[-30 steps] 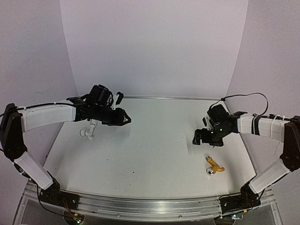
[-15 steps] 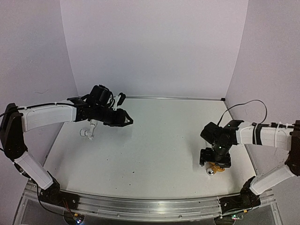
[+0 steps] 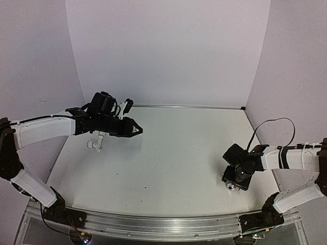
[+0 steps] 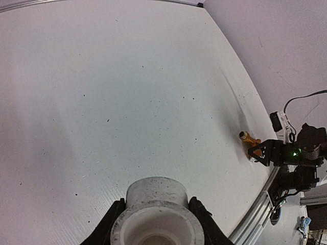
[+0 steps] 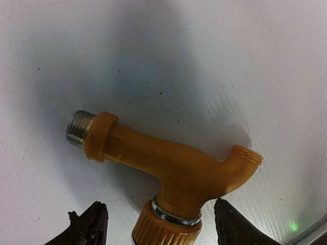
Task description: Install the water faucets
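The yellow-gold faucet lies on the table with its silvery threaded end to the left. My right gripper is lowered over it, open, with one fingertip on each side of its ribbed knob and a gap on both sides. In the top view the right gripper hides most of that faucet. My left gripper hovers above the table at the back left, shut on a stubby white pipe fitting. A white faucet lies on the table beneath the left arm.
The right wall and the table's right edge run close to the right arm. The metal rail marks the near edge. A black cable loops above the right forearm.
My right gripper has come down and toward the near edge onto the yellow-gold faucet, and its jaws have narrowed. The left arm with the fitting has barely shifted.
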Robot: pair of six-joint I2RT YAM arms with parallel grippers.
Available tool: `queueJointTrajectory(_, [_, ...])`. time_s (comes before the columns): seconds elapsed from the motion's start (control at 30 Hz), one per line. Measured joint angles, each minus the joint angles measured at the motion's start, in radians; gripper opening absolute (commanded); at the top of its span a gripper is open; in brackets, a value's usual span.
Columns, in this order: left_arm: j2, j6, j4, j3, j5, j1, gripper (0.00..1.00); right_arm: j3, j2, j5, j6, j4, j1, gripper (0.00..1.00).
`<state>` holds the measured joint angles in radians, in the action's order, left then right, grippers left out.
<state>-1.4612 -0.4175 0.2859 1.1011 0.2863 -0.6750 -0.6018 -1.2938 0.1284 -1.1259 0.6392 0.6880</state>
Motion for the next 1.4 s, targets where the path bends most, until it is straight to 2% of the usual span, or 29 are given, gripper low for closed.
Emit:
queueJointTrajectory(0.1, [0.013, -0.002, -0.005, -0.012, 0.0, 0.0, 0.0, 0.0, -0.046, -0.006, 0.0, -0.041, 0.005, 0.52])
queueJointTrajectory(0.17, [0.017, -0.002, -0.006, -0.018, 0.0, 0.0, 0.0, 0.0, -0.077, -0.005, 0.009, -0.066, 0.013, 0.39])
queueJointTrajectory(0.23, [0.016, -0.002, -0.007, -0.018, -0.002, 0.0, 0.0, -0.007, -0.108, -0.001, 0.039, -0.08, 0.022, 0.33])
queueJointTrajectory(0.4, [-0.009, -0.007, -0.014, -0.028, -0.017, 0.0, 0.0, -0.161, -0.283, -0.006, 0.196, -0.14, 0.085, 0.25])
queueJointTrajectory(0.53, [-0.14, -0.021, 0.059, 0.005, -0.079, -0.001, 0.0, -0.307, -0.419, -0.057, 0.322, -0.225, 0.159, 0.23])
queueJointTrajectory(0.73, [-0.311, -0.048, 0.227, 0.024, -0.212, -0.002, 0.03, -0.333, -0.455, -0.146, 0.422, -0.34, 0.192, 0.22])
queueJointTrajectory(0.83, [-0.327, -0.059, 0.277, 0.025, -0.273, -0.008, 0.16, -0.332, -0.46, -0.171, 0.449, -0.367, 0.191, 0.22])
queueJointTrajectory(0.9, [-0.343, -0.062, 0.297, 0.029, -0.295, -0.013, 0.36, -0.328, -0.46, -0.182, 0.463, -0.386, 0.19, 0.22])
queueJointTrajectory(0.97, [-0.378, -0.063, 0.311, 0.049, -0.3, -0.016, 0.5, -0.325, -0.461, -0.193, 0.478, -0.399, 0.191, 0.22])
queueJointTrajectory(1.07, [-0.396, -0.059, 0.316, 0.076, -0.298, -0.02, 0.6, -0.323, -0.461, -0.205, 0.5, -0.41, 0.191, 0.2])
queueJointTrajectory(1.2, [-0.391, -0.056, 0.335, 0.084, -0.308, -0.021, 0.68, -0.322, -0.46, -0.216, 0.529, -0.417, 0.191, 0.13])
queueJointTrajectory(1.4, [-0.233, -0.056, 0.367, 0.131, -0.294, -0.02, 0.77, -0.312, -0.447, -0.228, 0.617, -0.451, 0.191, 0.08])
